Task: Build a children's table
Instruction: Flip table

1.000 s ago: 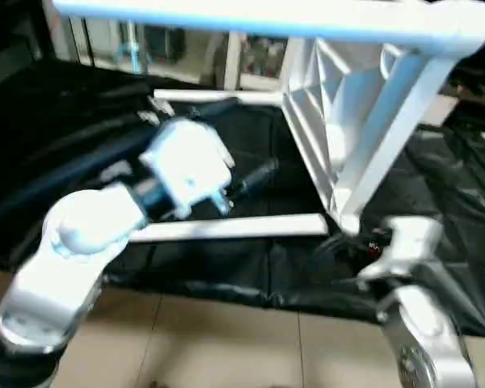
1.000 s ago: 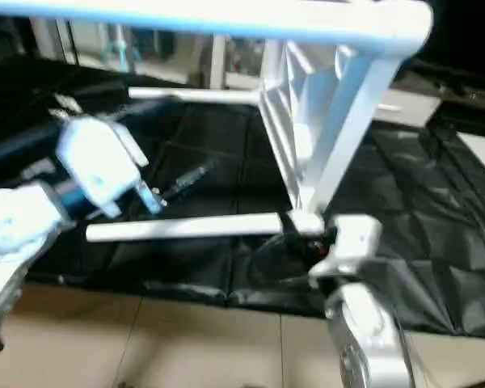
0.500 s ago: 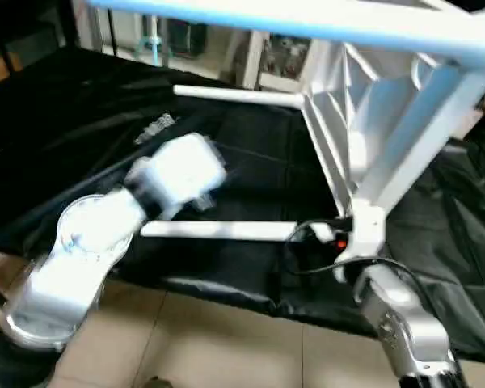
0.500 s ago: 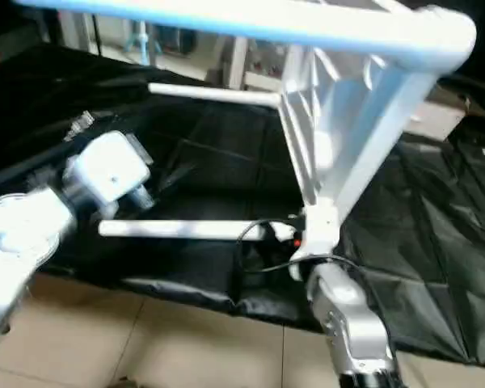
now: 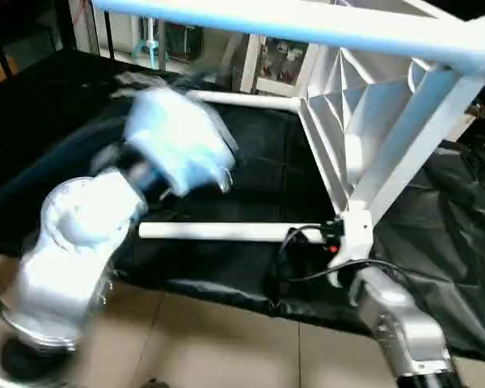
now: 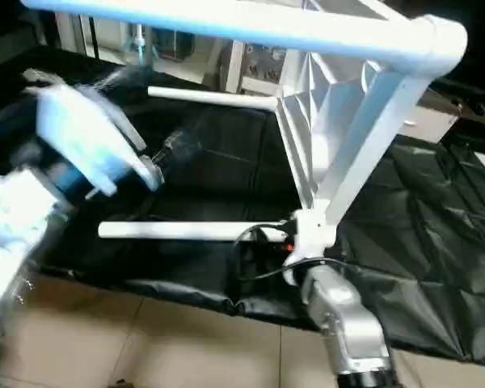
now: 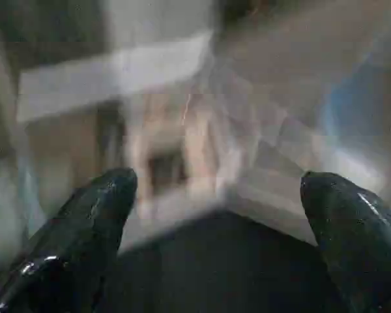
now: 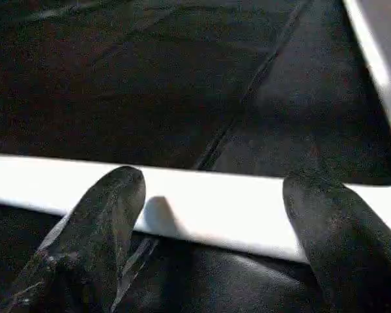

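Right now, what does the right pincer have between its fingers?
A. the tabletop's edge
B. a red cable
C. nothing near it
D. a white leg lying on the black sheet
D: the right pincer straddles the white leg lying on the black sheet.

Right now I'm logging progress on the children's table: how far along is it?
Done: the tabletop stands on its edge on the black sheet with legs screwed in, one crossing the top of the view, another reaching back. In hand: nothing yet; the open right gripper straddles a leg lying on the sheet. The left gripper is open, empty. Left: setting the table upright.
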Controlling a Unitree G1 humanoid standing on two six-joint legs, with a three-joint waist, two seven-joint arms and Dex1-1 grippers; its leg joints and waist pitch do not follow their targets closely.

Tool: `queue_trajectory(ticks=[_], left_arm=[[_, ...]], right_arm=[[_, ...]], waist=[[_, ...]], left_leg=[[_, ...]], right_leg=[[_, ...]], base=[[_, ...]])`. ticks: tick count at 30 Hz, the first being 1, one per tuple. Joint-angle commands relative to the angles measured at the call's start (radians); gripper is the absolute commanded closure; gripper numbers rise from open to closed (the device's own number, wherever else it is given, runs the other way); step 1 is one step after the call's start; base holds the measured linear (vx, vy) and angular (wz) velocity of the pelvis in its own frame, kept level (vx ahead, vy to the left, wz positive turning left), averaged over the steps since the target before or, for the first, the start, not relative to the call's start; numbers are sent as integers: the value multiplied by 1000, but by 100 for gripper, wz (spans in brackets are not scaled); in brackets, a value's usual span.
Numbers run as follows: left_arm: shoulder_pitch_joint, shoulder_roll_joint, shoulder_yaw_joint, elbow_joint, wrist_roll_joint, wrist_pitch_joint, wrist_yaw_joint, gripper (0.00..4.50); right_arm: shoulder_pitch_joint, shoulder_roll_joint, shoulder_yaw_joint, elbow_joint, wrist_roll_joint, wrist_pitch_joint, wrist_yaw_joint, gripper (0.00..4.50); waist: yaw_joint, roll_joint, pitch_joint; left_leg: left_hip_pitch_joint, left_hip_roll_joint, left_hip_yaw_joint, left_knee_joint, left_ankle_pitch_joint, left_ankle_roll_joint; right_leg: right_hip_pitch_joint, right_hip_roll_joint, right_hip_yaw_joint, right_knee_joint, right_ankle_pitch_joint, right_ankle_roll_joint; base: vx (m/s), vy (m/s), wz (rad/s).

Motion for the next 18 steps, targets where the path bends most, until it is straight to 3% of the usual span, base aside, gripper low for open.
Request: queue_trajectory(ticks=[1,2,3,5,7,8,9,10,11,12,13,14,15,16,17,18], left_arm=[[34,-13,34,49,-4,-18,40,0],[68,-50,74,75,-5,-38,86,0],[68,-50,74,75,-5,-38,86,0],[70,-74,79,87,8,-51,102,0],[64,-82,74,87,10,-44,101,0],[50,-99,55,90,11,-34,104,0],[48,-99,52,92,8,-36,103,0],[36,-101,28,110,5,-52,99,0],[33,-103,22,119,7,-61,98,0],[28,-107,14,131,9,-72,95,0],[23,-114,6,144,11,-82,93,0],[18,-120,2,155,11,-90,88,0],[17,-121,1,159,9,-93,84,0],[17,-121,1,159,9,-93,84,0],[15,-120,1,158,9,-90,83,0],[11,-117,3,154,8,-85,79,0]], right_arm=[[-8,-8,-27,-42,-4,-23,-5,77],[2,-11,-40,-88,5,-35,-1,77],[2,-11,-40,-88,5,-35,-1,77],[22,-15,-51,-133,21,-14,2,77],[31,-19,-51,-144,21,-11,7,77],[52,-32,-45,-167,15,-6,14,77],[57,-33,-43,-174,14,-5,14,77],[83,-38,-40,-207,14,-1,14,77],[91,-38,-41,-219,16,1,14,77],[104,-38,-44,-233,20,1,16,77],[115,-36,-49,-244,26,2,19,77],[128,-32,-53,-252,29,2,18,77],[134,-29,-53,-254,28,1,15,77],[134,-29,-53,-254,28,1,15,77],[140,-26,-51,-257,27,1,13,77],[146,-23,-45,-260,24,1,10,77]], waist=[[0,28,-49],[0,32,-55],[0,31,-56],[-1,41,-53],[0,42,-51],[-1,51,-49],[1,50,-48],[-7,53,-50],[-9,65,-49],[-11,61,-53],[-17,62,-57],[-14,70,-72],[-18,65,-79],[-22,57,-96],[-25,64,-109],[-24,83,-106]], left_leg=[[-11,26,-12,-96,-311,-52],[-3,29,-11,-92,-289,-47],[-5,30,-11,-93,-266,-44],[2,36,-7,-95,-241,-38],[1,35,-8,-99,-254,-37],[2,35,-7,-99,-272,-41],[4,36,-6,-99,-279,-41],[-3,34,-6,-97,-250,-36],[-11,32,-6,-97,-195,-26],[-15,30,-4,-91,-149,-14],[-30,22,0,-84,-55,21],[-38,10,4,-62,86,70],[-48,1,8,-52,163,106],[-65,-18,16,-29,272,184],[-81,-26,16,-14,283,251],[-87,-26,14,-12,249,271]], right_leg=[[37,-70,43,-100,-445,1],[32,-69,46,-95,-393,-9],[35,-68,48,-91,-339,-21],[32,-59,48,-81,-202,-62],[38,-61,48,-78,-200,-72],[39,-63,50,-83,-219,-72],[39,-64,50,-85,-227,-71],[41,-64,52,-87,-191,-77],[42,-59,51,-87,-135,-89],[41,-57,51,-84,-94,-95],[41,-51,46,-85,-20,-113],[33,-47,40,-75,110,-148],[29,-40,36,-74,186,-164],[16,-35,24,-73,323,-190],[6,-35,15,-78,353,-211],[-7,-37,9,-89,316,-218]], base=[[0,0,0],[0,0,0],[0,0,0],[0,0,0],[0,0,0],[0,0,0],[0,0,0],[0,0,0],[0,0,0],[0,0,0],[0,0,0],[0,0,0],[0,0,0],[-53,5,-2],[-95,-6,0],[-95,-6,0]])
